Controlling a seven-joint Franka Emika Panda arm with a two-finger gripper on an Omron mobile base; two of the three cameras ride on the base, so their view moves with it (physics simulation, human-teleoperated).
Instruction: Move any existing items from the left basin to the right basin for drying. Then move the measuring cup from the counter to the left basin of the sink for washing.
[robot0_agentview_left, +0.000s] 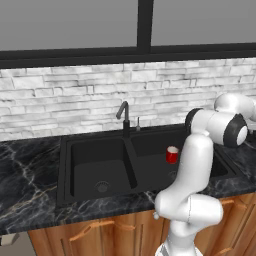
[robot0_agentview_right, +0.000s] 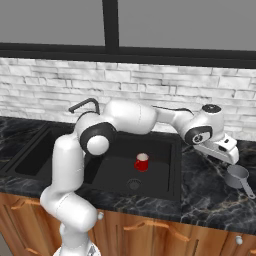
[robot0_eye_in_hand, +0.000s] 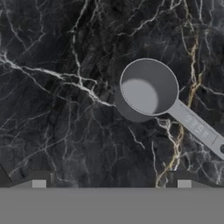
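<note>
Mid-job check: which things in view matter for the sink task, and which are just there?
Job things:
- red cup, standing in the wide basin
- narrow basin
- measuring cup on the counter
- open gripper above it

Just there:
- faucet
- cabinets
</note>
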